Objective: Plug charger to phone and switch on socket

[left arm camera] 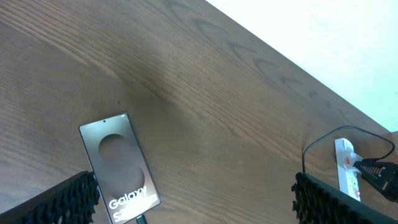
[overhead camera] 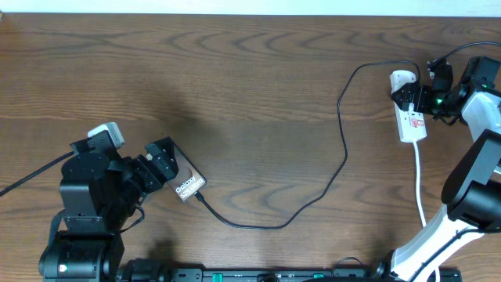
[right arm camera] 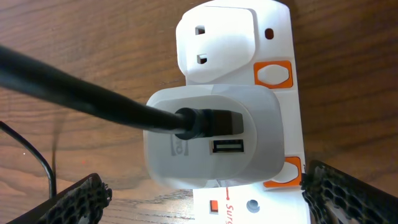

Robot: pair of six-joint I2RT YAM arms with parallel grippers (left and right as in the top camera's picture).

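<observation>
Showing "Galaxy" in white, the phone [left arm camera: 118, 165] lies flat; left fingers [left arm camera: 62, 202] and right fingers [right arm camera: 348, 193] wide.

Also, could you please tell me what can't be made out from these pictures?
- Left wrist view: the lower end of the phone, where the charger enters, is cut off by the bottom edge.
- Overhead: that joint is too small.
- Right wrist view: the orange switches on the socket show no readable position; the white adapter covers part of the lower one.

Bare table [overhead camera: 235, 78] between phone [overhead camera: 188, 184] and socket [overhead camera: 411, 121], charger [overhead camera: 345, 157] across
</observation>
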